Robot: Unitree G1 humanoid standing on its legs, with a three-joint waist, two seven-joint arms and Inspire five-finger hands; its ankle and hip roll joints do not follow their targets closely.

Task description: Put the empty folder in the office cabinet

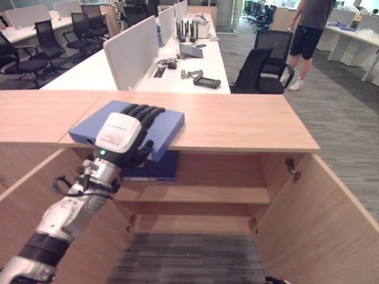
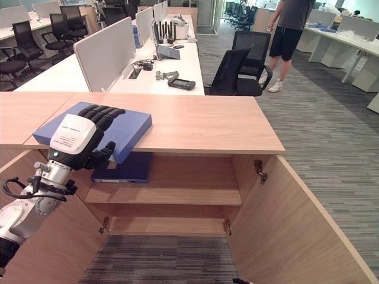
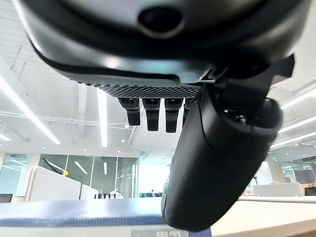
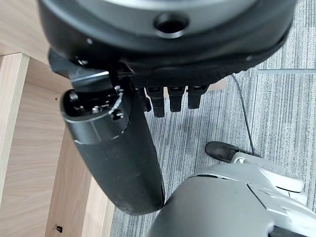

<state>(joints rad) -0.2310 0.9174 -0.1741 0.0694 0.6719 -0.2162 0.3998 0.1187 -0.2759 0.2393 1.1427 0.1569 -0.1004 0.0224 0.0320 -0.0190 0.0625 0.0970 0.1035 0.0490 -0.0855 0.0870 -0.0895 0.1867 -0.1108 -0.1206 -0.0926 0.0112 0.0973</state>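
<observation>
Folder, blue and flat, lies at centre left of the head views on top of the office cabinet, one corner overhanging the front edge. The left hand rests on it, fingers curled over its top and thumb below the overhang, not gripping it. A darker folder sits on the shelf beneath. The right hand hangs over carpet, fingers relaxed, holding nothing.
</observation>
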